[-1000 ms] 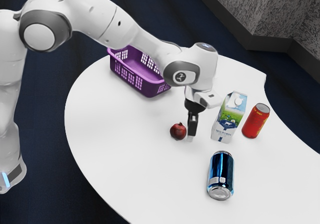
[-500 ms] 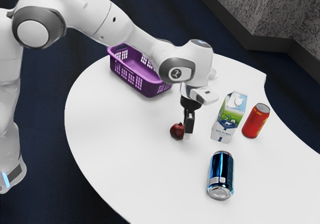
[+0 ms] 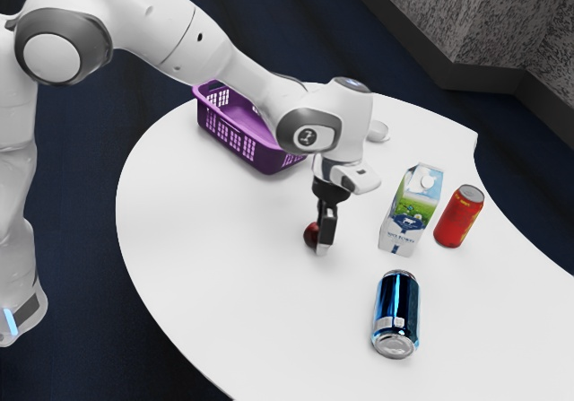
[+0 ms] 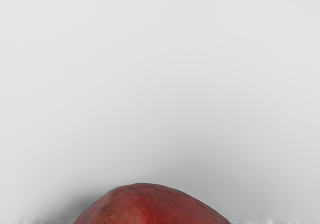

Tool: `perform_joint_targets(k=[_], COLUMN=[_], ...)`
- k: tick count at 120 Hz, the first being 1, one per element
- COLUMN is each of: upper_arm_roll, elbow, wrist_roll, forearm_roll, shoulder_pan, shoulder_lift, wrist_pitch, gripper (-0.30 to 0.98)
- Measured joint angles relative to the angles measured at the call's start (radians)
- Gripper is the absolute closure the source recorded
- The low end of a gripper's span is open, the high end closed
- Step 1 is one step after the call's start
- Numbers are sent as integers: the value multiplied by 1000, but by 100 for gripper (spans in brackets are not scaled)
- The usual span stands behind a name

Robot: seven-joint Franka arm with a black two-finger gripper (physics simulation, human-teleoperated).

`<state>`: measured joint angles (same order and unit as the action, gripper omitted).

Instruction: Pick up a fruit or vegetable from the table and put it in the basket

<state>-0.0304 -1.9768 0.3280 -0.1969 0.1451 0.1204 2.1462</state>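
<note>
Black fingers of my gripper point down at the table, standing open around the dark red pomegranate. The near finger hides part of the fruit in the exterior view. In the wrist view the top of the pomegranate rises as a red dome at the lower edge, with pale table around it. The purple basket stands farther back on the table, toward the exterior view's left, its far side partly behind the arm.
A milk carton and a red can stand toward the exterior view's right of my hand. A blue can is nearer the camera. Beyond the hand, a small white object lies on the white table.
My hand has moved toward the exterior view's left, from beside the pomegranate to over it, and the near finger now covers part of the fruit. The pomegranate and the basket have stayed put.
</note>
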Motion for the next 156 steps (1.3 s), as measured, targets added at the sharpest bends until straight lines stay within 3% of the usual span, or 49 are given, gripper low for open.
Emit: perform_joint_targets(k=[71,96,127,143,149,156], upper_arm_roll=[-3,-8,-18,-65,-70,-20], elbow=[-37,-39,-34,-17,-29,-80], wrist_roll=[-8,-24,-51,-62,-66,-69], forearm_roll=[-18,-20,-8,67,100,125], shoulder_pan=[1,0,21,55,-3,-196], shoulder_lift=[-19,-20,-29,-190,-264,-355], wrist_pitch=[0,1,4,-44,-85,-131], gripper=[0,31,36,36,35,35])
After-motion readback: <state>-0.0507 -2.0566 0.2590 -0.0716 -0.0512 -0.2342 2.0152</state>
